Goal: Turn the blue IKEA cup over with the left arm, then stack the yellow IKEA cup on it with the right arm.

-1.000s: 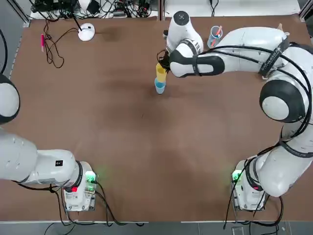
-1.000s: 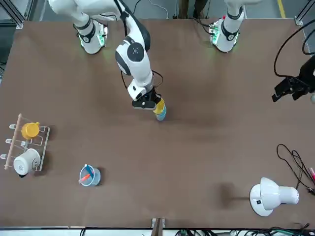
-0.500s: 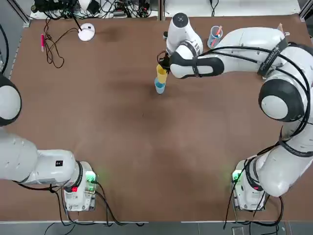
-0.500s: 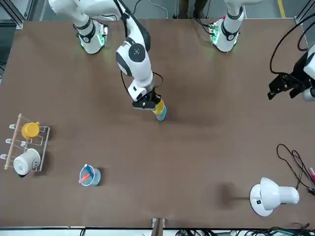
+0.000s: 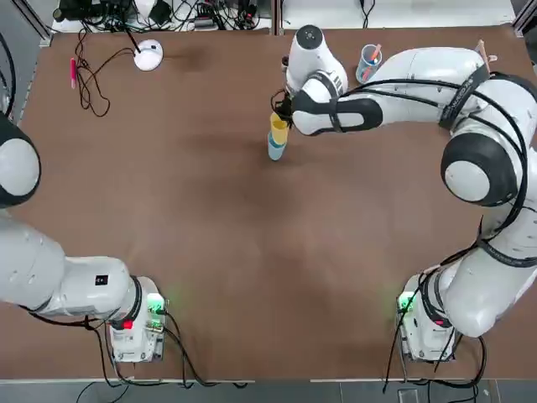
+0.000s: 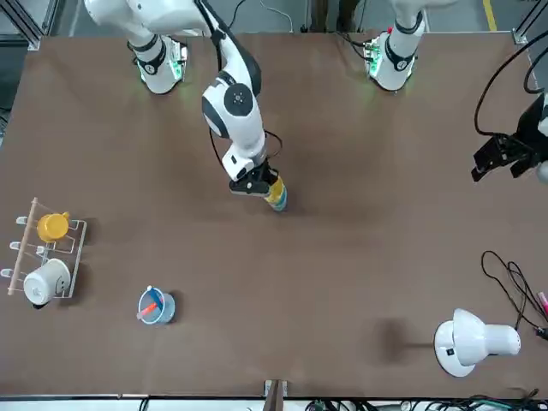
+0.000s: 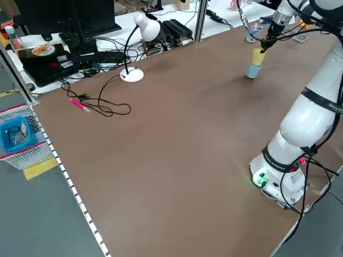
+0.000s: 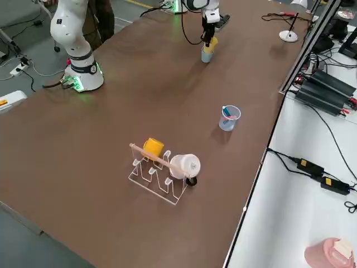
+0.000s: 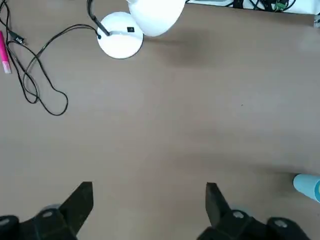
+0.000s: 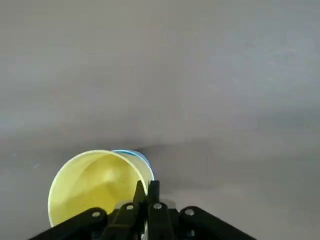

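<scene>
The blue IKEA cup (image 5: 275, 151) stands upright in the far middle of the table. Partly inside it sits the yellow IKEA cup (image 5: 278, 128), mouth up. My right gripper (image 5: 281, 112) is shut on the yellow cup's rim; in the right wrist view the closed fingertips (image 10: 150, 192) pinch the rim of the yellow cup (image 10: 97, 185), with the blue cup (image 10: 136, 156) just showing behind. My left gripper (image 6: 505, 157) hovers open by the table's left edge, holding nothing, and its wrist view shows spread fingers (image 9: 82, 197) and the blue cup (image 9: 308, 186) far off.
A white desk lamp (image 5: 148, 55), a pink marker (image 5: 73, 70) and a black cable (image 5: 92, 88) lie at the far left. A see-through tumbler with sticks (image 5: 368, 60) stands at the far right. A wire rack (image 6: 43, 257) holds an orange-yellow cup and a white cup.
The left arm has shifted slightly near the table's left edge. The right gripper and the two stacked cups have barely moved.
</scene>
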### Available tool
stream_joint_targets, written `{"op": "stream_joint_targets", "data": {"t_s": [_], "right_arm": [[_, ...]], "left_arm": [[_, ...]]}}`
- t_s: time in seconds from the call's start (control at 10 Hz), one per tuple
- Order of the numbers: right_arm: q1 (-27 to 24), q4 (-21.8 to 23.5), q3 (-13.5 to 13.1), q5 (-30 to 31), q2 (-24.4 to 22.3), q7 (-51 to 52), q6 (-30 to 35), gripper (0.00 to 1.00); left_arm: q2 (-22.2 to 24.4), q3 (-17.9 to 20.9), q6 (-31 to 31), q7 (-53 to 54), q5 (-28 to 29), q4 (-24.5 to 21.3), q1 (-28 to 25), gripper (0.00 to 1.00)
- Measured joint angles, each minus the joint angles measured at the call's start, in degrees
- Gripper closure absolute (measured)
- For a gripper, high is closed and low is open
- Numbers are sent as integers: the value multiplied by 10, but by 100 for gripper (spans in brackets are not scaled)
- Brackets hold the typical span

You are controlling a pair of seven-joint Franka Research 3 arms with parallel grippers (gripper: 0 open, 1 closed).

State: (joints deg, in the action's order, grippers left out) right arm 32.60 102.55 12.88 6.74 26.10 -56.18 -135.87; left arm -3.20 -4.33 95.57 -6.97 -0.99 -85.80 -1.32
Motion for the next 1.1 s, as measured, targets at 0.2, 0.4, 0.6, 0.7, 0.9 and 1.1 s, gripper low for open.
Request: {"op": "stream_joint_targets", "data": {"t_s": [0.2,0.4,0.6,0.7,0.9,1.1], "right_arm": [[0,-1,7,0,0,-16,0,95],[-1,-2,11,1,0,-23,0,75],[-1,-3,13,1,0,-27,0,58],[-1,-3,13,2,0,-28,0,42],[-10,-5,14,3,0,-29,0,13],[-70,-12,33,9,-3,32,5,2]], "left_arm": [[0,0,0,0,0,2,-1,1],[0,0,0,0,0,2,-1,1],[0,1,0,0,0,2,-2,1],[0,2,0,0,0,2,-3,1],[0,2,0,0,0,2,-2,1],[0,1,0,0,0,3,-2,1]]}}
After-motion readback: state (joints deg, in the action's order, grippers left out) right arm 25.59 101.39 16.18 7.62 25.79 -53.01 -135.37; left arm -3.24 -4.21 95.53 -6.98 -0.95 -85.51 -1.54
